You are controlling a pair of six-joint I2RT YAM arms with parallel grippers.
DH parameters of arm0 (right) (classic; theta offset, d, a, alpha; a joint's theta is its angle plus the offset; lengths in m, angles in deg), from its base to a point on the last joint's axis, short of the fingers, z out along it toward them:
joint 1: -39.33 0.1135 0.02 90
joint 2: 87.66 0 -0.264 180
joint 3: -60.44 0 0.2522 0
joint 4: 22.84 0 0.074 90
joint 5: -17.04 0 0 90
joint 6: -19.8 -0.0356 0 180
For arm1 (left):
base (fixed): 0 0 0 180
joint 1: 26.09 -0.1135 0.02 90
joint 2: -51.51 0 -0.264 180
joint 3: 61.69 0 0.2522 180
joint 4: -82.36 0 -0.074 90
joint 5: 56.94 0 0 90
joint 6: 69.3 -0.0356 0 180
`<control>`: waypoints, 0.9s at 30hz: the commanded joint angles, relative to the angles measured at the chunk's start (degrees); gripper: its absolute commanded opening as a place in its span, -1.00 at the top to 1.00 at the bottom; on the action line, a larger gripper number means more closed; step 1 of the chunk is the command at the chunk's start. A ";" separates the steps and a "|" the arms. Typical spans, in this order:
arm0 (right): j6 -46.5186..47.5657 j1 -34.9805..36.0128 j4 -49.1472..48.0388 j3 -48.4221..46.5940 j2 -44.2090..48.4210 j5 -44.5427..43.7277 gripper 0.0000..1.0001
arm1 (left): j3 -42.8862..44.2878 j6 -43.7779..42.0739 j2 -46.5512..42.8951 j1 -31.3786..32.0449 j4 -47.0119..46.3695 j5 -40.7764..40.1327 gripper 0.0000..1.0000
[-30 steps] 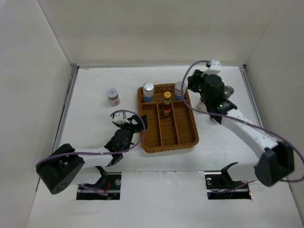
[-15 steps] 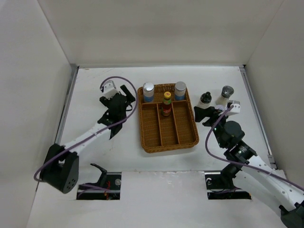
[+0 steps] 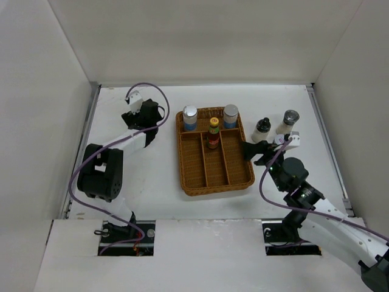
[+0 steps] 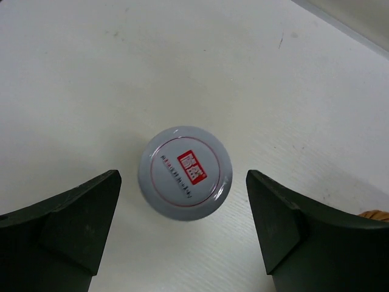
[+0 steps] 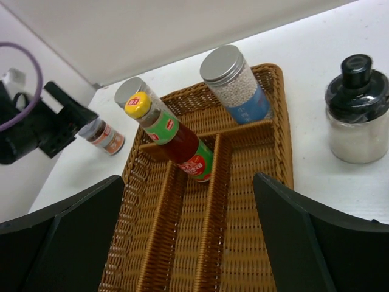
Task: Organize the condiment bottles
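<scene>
Left claw (image 4: 182,185) spread, the nearer arm; red-marked jar (image 4: 185,172) upright directly beneath, centred between its jaws, untouched; straight descent looks sufficient.

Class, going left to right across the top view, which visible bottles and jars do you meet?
left silver-capped jar → yellow-capped bottle → right silver-capped jar → black-capped jar → white-lidded jar → grey-capped jar

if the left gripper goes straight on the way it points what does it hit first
Probably the jar, on its white red-marked lid: the left gripper points down at it, its open jaws clear on either side. How far above it hangs is unclear.
</scene>
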 commanded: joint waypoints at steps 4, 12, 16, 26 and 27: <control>-0.89 1.49 -4.80 0.02 -1.87 3.04 -0.89 | 6.29 -2.50 5.30 -0.89 -0.44 1.37 -0.66; -0.71 1.49 -4.80 0.02 -1.61 2.69 -0.91 | 6.29 -3.21 7.07 -1.86 -1.50 1.99 0.08; -0.62 1.49 -4.71 0.19 -1.17 2.33 -0.92 | 1.03 -2.85 1.38 -1.34 -4.04 0.41 0.45; -0.54 1.49 -4.45 0.28 -0.82 1.37 -0.93 | -6.63 -5.05 -25.35 16.40 4.20 0.40 0.48; -0.54 1.49 -4.36 0.28 -0.73 1.02 -0.93 | -6.46 -5.14 -25.97 17.98 4.91 0.49 0.48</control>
